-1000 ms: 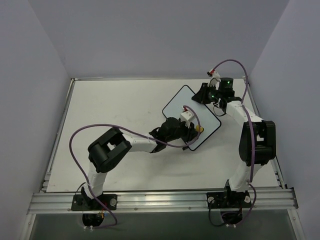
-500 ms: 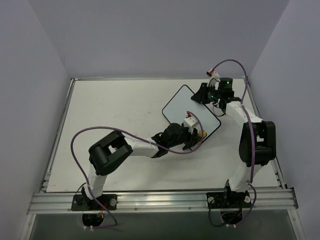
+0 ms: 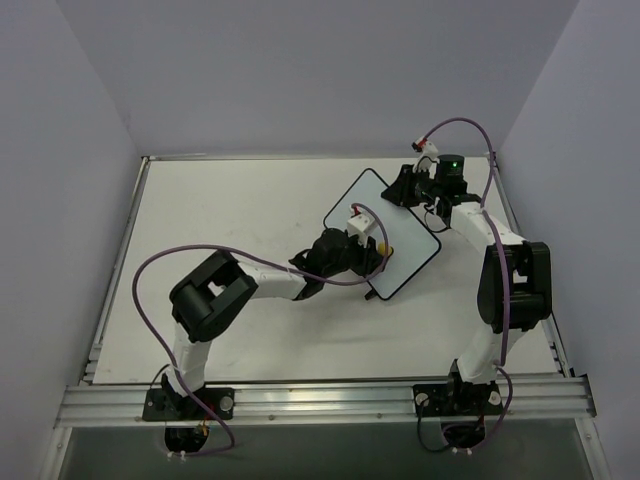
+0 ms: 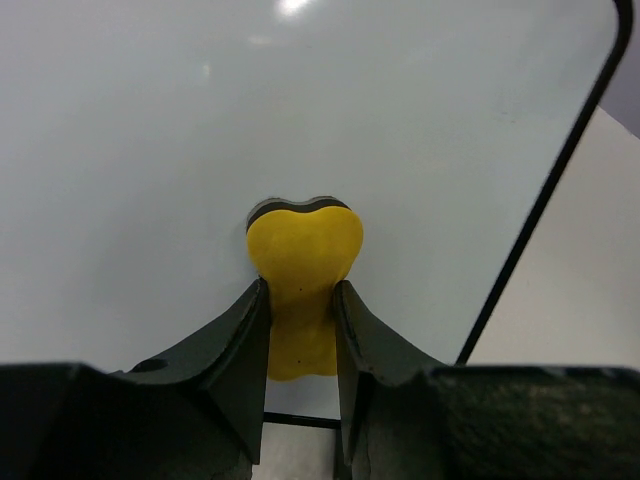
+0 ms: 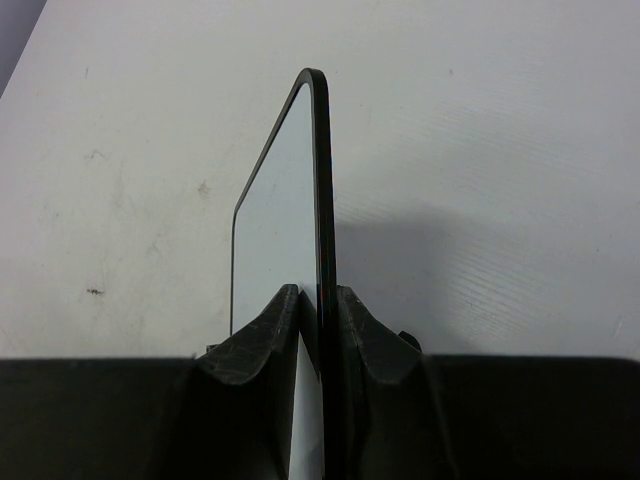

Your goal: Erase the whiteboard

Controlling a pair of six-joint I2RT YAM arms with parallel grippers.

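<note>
The whiteboard (image 3: pixel 398 228), white with a thin black frame, lies slanted at the table's right rear. My right gripper (image 3: pixel 408 190) is shut on its far edge; in the right wrist view the board (image 5: pixel 275 215) stands edge-on between the gripper (image 5: pixel 318 292) fingers. My left gripper (image 3: pixel 372 247) is shut on a yellow bone-shaped sponge (image 4: pixel 303 255), and the sponge is pressed flat against the board's face (image 4: pixel 300 100) near its lower left part. In the left wrist view the board's surface looks plain white, with its black frame (image 4: pixel 545 205) running down the right. The left gripper (image 4: pixel 300 290) holds the sponge at its waist.
The white table (image 3: pixel 230 220) is bounded by grey walls at the back and sides. A metal rail (image 3: pixel 320 400) with both arm bases runs along the near edge. Purple cables loop off both arms.
My left gripper carried the sponge down toward the board's near edge, then back up and left across its face. The right gripper and the board stayed put.
</note>
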